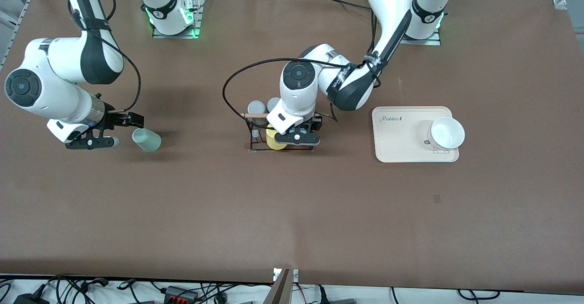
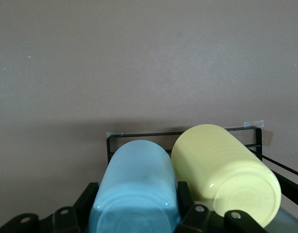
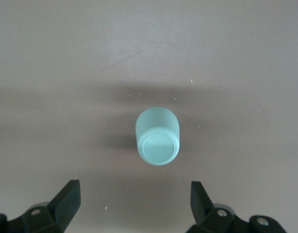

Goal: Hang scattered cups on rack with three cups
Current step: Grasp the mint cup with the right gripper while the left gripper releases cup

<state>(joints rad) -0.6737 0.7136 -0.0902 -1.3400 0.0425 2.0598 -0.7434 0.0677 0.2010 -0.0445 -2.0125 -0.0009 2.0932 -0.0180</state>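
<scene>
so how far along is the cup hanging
Roughly halfway. The blue cup sits upside down at the rack beside the yellow cup, with the left gripper around it. The mint cup is on the table toward the right arm's end; the open right gripper is lined up on it.

I am operating in a robotics lab: bolted arm bases (image 1: 173, 18), brown test table (image 1: 292, 212), loose cabling (image 1: 182, 290) along its edge.
</scene>
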